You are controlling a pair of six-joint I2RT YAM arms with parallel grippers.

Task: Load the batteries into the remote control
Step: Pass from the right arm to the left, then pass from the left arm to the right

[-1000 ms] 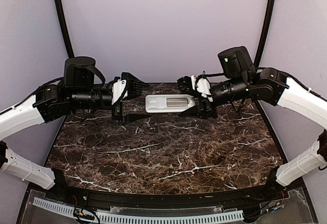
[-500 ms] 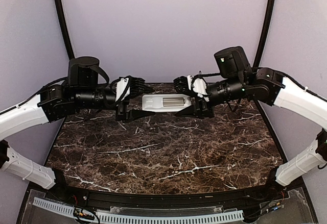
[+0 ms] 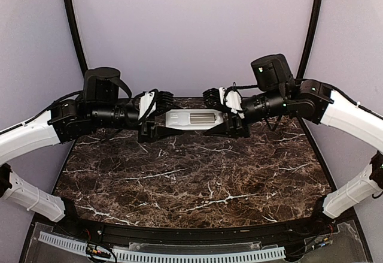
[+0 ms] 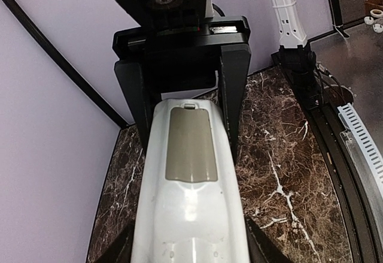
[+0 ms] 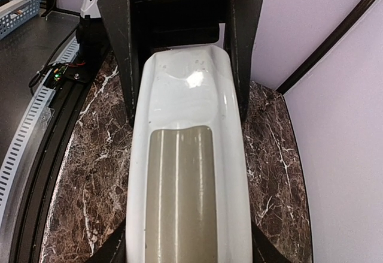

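Note:
The remote control (image 3: 194,120) is a white handset held level in the air over the back of the table, its back up with a grey panel in it. My left gripper (image 3: 167,117) closes on its left end and my right gripper (image 3: 210,116) on its right end. In the left wrist view the remote control (image 4: 191,185) fills the gap between my dark fingers (image 4: 256,252). The right wrist view shows the remote control (image 5: 188,173) the same way, with the grey panel nearest. No batteries show in any view.
The dark marble table (image 3: 191,179) lies below the arms. A black rail and a white slotted strip (image 3: 179,254) run along its near edge. The purple back wall stands close behind the grippers.
My left gripper has moved right and come around the remote's left end. My right gripper has shifted slightly left with the remote in it.

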